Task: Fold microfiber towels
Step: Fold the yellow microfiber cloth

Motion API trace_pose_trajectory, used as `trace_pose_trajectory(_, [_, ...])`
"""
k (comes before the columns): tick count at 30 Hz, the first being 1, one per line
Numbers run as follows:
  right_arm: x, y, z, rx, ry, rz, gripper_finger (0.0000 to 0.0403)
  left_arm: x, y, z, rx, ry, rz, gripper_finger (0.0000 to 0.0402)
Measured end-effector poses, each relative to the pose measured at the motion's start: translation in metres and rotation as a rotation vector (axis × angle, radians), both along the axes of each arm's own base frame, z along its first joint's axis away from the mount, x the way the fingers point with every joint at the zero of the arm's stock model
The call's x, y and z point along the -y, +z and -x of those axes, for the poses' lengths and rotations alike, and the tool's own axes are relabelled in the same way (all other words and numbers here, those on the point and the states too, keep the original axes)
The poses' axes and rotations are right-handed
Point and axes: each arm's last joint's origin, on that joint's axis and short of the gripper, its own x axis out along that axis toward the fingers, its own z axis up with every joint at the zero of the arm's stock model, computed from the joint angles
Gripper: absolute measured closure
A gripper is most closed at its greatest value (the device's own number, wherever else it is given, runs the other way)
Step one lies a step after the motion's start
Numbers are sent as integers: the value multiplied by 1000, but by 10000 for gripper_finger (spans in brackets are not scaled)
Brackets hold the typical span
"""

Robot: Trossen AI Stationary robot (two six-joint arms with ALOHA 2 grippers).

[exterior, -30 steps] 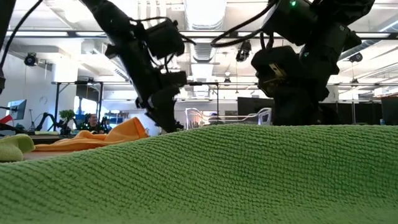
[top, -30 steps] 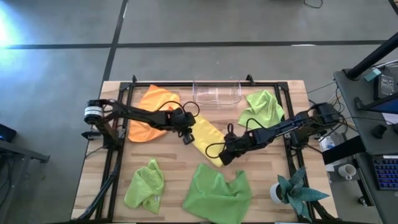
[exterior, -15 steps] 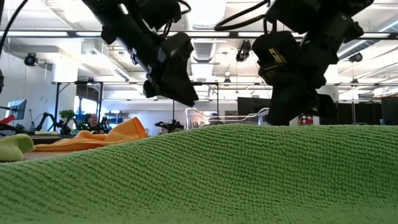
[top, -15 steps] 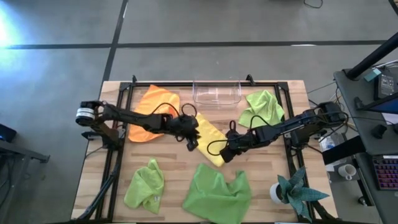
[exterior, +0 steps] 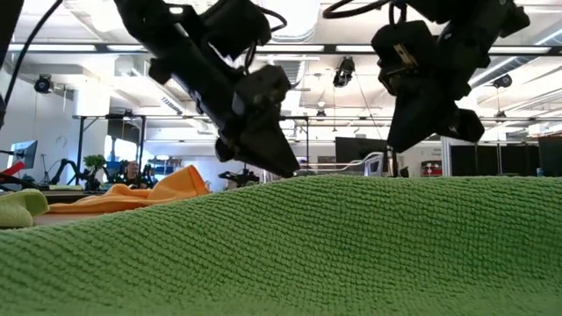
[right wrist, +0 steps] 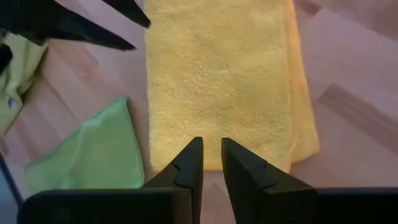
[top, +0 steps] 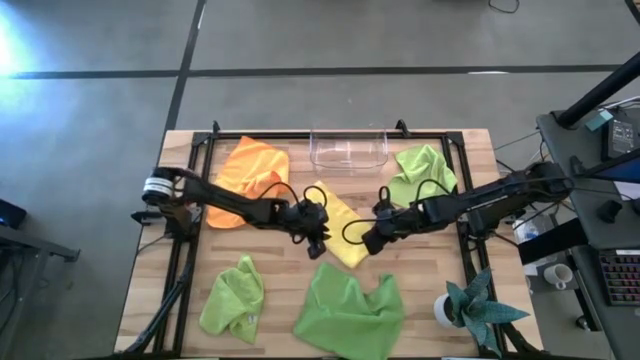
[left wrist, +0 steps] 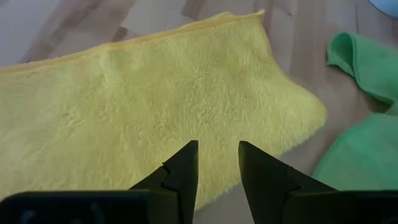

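The yellow towel (top: 336, 222) lies flat on the table's middle as a folded strip, slanting from far left to near right. My left gripper (top: 318, 240) hovers over the strip's near half (left wrist: 186, 93), open, with nothing between its fingers. My right gripper (top: 371, 243) hangs above the strip's near end (right wrist: 217, 74), its fingers a narrow gap apart and holding nothing. The orange towel (top: 246, 176) lies crumpled at the far left. Lime green towels lie at the far right (top: 420, 172), near left (top: 232, 298) and near middle (top: 350, 310).
A clear plastic bin (top: 348, 148) stands at the far edge, behind the yellow towel. A teal plant in a white pot (top: 472, 308) stands at the near right corner. In the low view the near green towel (exterior: 307, 250) hides most of the table.
My left gripper has gone along the yellow towel toward the table's near right and has tipped farther from straight down. My right gripper has risen off the towel's near end and drawn slightly to the right. The towel stays flat where it was.
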Motion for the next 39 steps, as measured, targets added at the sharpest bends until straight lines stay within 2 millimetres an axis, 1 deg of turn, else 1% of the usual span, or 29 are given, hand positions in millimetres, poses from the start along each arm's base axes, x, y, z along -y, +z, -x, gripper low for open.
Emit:
trace_pose_trajectory(3, [0, -1, 0, -4, -5, 8, 346, 1, -11, -5, -1, 0, 4, 302])
trace_pose_trajectory(7, [0, -8, -2, -40, -3, 16, 346, 3, -23, -8, -15, 26, 50, 302])
trace_pose_trajectory(11, [0, -14, -4, -64, -2, 19, 346, 3, -38, -8, -60, 20, 54, 302])
trace_pose_trajectory(15, [-1, -16, -4, -70, -2, 20, 346, 4, -43, -8, -78, 18, 53, 302])
trace_pose_trajectory(19, [-1, -16, -4, -70, -1, 18, 346, 4, -42, -3, -143, -34, -3, 302])
trace_pose_trajectory(27, [-1, -15, -4, -69, -3, 15, 346, 2, -30, 19, -316, -184, -157, 302])
trace_pose_trajectory(32, [-1, -15, -4, -67, -9, 11, 346, -1, -27, 31, -421, -198, -284, 302])
trace_pose_trajectory(39, [-1, -15, -4, -65, -12, 9, 346, -4, -24, 38, -483, -229, -382, 302])
